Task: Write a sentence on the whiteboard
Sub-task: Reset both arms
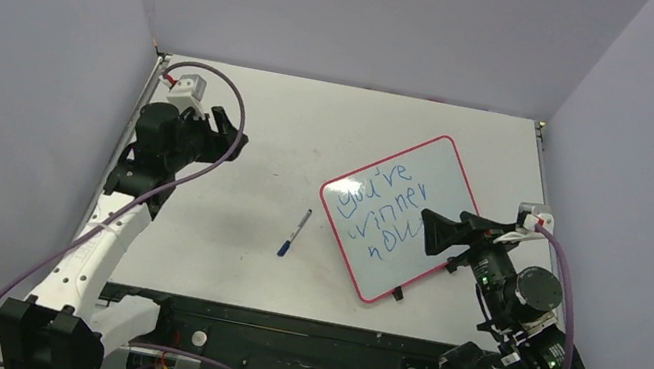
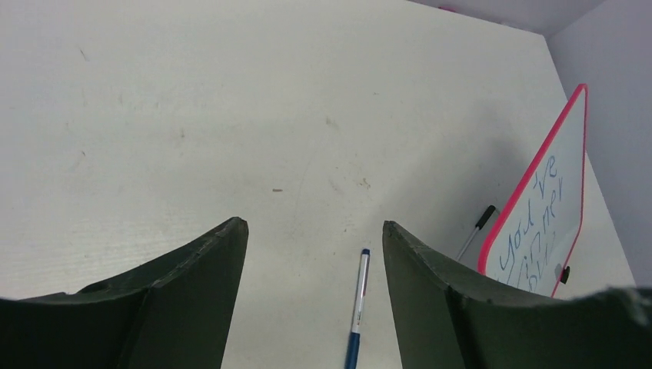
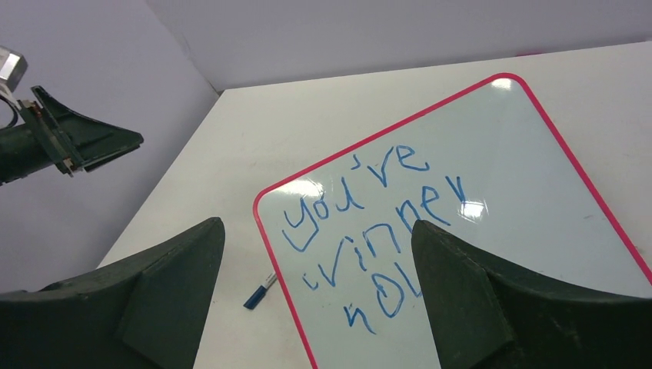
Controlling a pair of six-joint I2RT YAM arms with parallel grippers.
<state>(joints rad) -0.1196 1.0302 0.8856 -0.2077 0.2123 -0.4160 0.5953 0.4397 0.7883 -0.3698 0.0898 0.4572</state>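
Bright, even overhead light in all views. Glare spots on whiteboard, right wrist view. Soft broad shadow on surface beside board, left wrist view. Dark, little detail on left gripper near lens. Top view sharp.

The whiteboard is propped up at a tilt on the table, right of the table's middle and turned so that one corner points to the far right. The sentence sits on the whiteboard in three lines, filling the half toward the board's left corner. The pen lies on the table left of the whiteboard, near its left corner but not touching it. The left gripper is well left of the whiteboard, farther out than the pen and farther back. The right gripper hangs over the whiteboard's near-right part, at the end of the last line.
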